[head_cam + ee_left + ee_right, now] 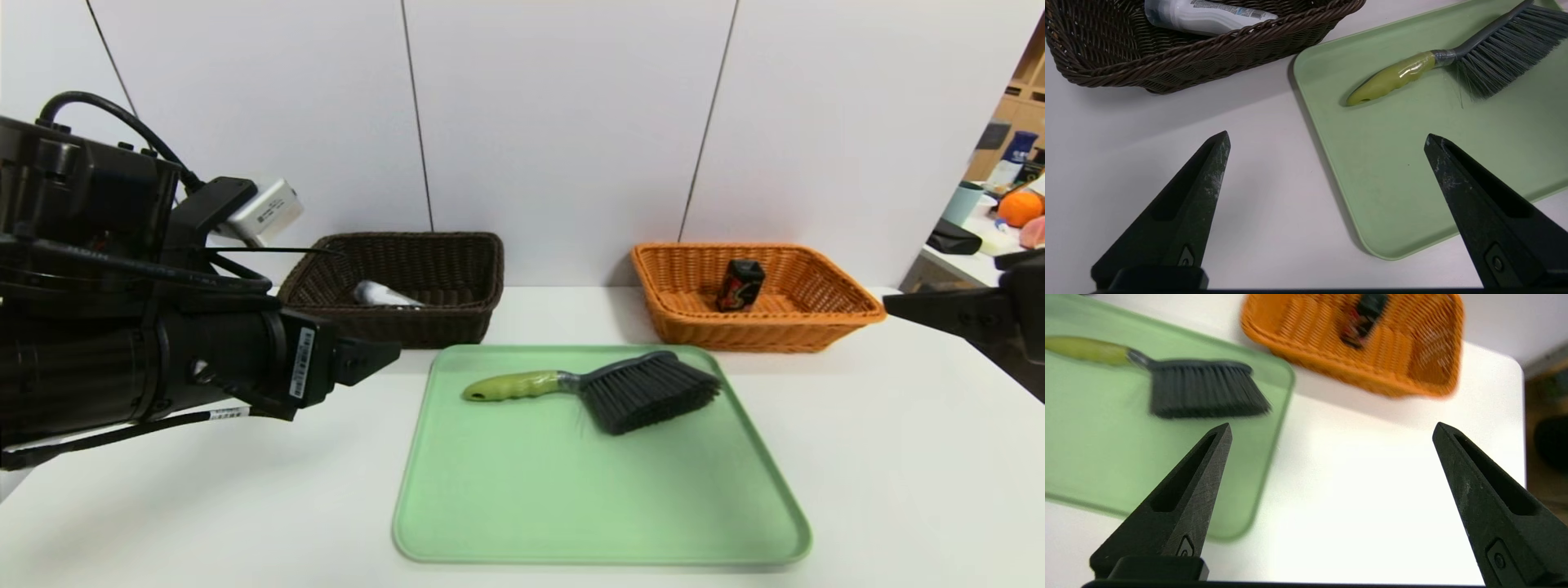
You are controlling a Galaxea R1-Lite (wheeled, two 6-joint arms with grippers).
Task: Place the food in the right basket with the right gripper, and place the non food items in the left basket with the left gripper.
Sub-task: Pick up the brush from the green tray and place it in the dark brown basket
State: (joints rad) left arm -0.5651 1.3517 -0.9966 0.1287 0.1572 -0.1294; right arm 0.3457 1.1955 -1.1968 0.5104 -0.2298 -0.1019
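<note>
The hand brush (604,390) lies on the green tray (506,506) on the table (898,457), while the white bottle (384,294) rests in the left basket (457,269) and the food (740,285), seemingly upright, sits in the right basket (816,327). The left gripper (1327,139) hovers empty, jaws spread, over bare table just left of the tray. The right gripper (1331,430) hangs wide open above bare table right of the tray.

Brush (604,390) on tray (490,506), before both baskets (457,269).
</note>
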